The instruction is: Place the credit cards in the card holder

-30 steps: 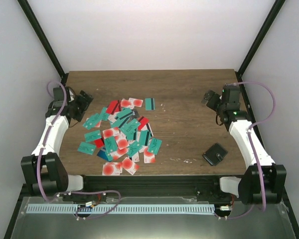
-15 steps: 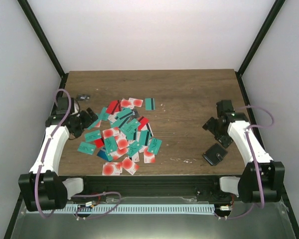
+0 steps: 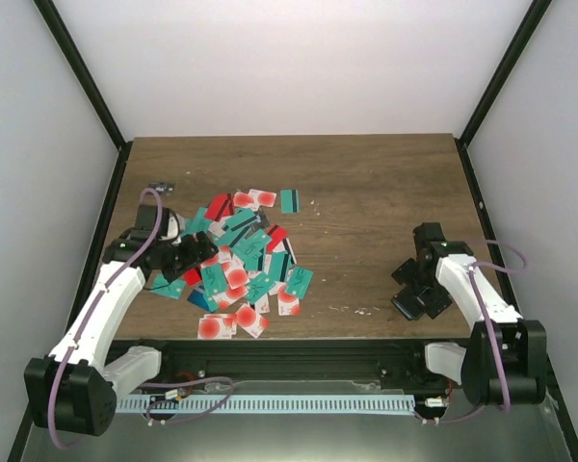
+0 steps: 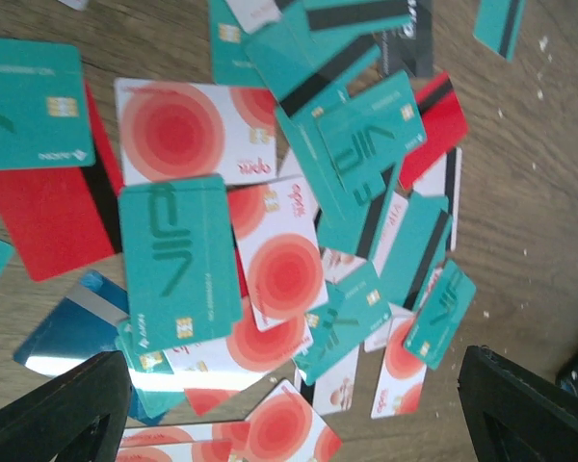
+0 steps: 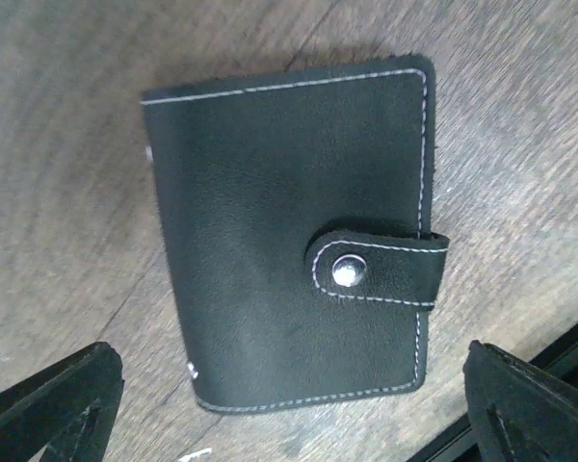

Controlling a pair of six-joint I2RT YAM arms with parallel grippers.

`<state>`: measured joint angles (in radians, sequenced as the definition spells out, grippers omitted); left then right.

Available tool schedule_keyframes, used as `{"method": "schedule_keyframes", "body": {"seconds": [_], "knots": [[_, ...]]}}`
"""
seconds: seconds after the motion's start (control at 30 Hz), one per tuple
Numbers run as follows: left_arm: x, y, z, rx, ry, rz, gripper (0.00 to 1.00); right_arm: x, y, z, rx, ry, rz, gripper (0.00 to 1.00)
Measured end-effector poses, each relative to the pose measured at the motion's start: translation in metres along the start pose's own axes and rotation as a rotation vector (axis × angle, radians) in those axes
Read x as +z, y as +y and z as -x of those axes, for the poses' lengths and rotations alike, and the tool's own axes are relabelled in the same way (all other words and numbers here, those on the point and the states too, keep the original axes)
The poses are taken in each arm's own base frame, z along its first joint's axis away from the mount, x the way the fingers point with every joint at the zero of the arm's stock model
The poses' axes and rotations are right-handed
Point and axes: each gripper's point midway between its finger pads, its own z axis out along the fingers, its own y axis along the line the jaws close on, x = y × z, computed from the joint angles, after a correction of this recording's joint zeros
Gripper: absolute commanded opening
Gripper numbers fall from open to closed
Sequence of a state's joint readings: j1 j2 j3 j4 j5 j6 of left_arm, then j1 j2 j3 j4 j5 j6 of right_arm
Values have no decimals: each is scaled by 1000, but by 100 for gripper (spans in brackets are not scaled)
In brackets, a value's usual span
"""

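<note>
Holder (image 5: 270, 202), black (white stitching, silver snap)

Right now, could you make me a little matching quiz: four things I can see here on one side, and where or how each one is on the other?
Things:
1. card holder
2. credit cards
3. left fingers
4. right fingers

States:
A. open, over the heap of cards
B. scattered in a heap on the left
C. open, over the holder
D. closed, tab snapped, lying flat on the right

Pairs: 1-D, 2-B, 3-A, 4-C
</note>
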<state>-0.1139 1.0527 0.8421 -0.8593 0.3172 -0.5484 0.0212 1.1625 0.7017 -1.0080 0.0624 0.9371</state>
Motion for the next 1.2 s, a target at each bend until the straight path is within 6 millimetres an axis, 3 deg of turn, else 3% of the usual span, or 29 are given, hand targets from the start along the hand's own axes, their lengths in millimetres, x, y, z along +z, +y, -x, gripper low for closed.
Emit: {"method": "schedule_keyframes", "body": {"seconds": [0.17,0.3,0.5,0.7,0.8,1.0,1.2], "knots": [[-3,-11,-13,56,21,-16,94,26,-6,-10,-1,48,-38,97],[-7,-11,-19,69,26,-11,93,40,-2,-13,-17,81,-47,84],[-14,-11,-22,76,21,-4,92,44,8,-11,-48,96,-15,67],[-20,-19,-20,87,13,-9,89,43,19,-13,-103,133,-6,63],[-19,-25,-25,98,24,-16,89,42,35,-19,-160,152,12,63],[-1,-48,-42,156,87,-18,88,39,82,-49,-329,209,62,64],[21,-81,-49,253,132,46,93,32,122,-83,-470,264,137,72]]}}
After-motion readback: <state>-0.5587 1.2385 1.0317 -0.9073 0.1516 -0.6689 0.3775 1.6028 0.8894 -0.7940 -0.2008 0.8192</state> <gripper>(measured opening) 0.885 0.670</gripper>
